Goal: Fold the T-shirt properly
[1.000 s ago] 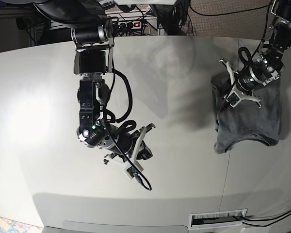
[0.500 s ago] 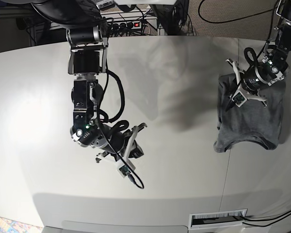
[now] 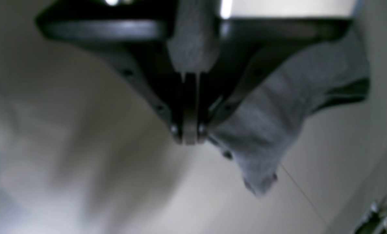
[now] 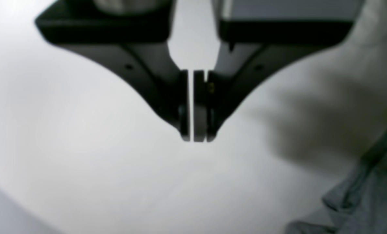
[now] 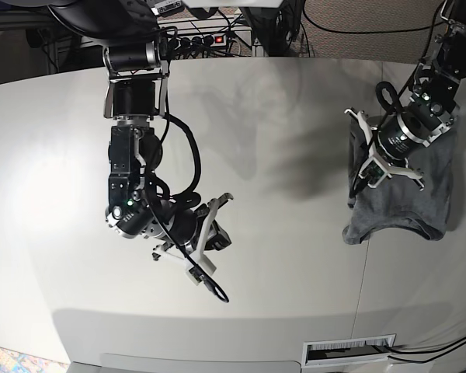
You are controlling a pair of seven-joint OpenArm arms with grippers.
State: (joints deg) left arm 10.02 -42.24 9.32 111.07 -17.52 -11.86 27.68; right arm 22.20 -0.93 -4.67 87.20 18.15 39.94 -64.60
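Pale grey table [image 5: 295,256], power strip [image 5: 210,37] with red light behind, floor vent [image 5: 349,351]

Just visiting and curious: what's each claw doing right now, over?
Left gripper shut, empty, above T-shirt. Right gripper shut, empty, above bare table. Nothing in the way.

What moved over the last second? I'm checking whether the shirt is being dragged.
The left end effector, shut and empty, swung right, then back left, the shirt's left edge staying put on the way back. The right end effector drifted slightly left, shut and holding nothing. The shirt's lower hem stayed put.
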